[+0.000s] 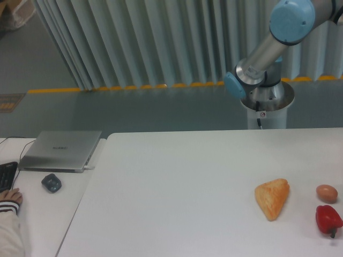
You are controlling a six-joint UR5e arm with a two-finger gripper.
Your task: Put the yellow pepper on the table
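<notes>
White and bare, the table [177,187] has lots of room on its left. The yellow pepper and the gripper are both out of sight, so the grip cannot be told. Best set it down gently, away from the pastry [273,198].

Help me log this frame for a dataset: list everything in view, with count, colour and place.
Table: one, white, fills the centre and right.
Pastry: one, orange-tan wedge, on the table's right part.
Egg: one, brown, right of the pastry.
Red pepper: one, at the right edge, in front of the egg.
Yellow pepper: none in view.
Desk: one, white, left of the table.
Laptop: one, silver, closed, on the desk.
Mouse: one, dark grey, in front of the laptop.
Keyboard: one, black, left edge.
Person's hand: one, by the keyboard.
Robot arm: one, silver and blue, top right; gripper out of view.
</notes>
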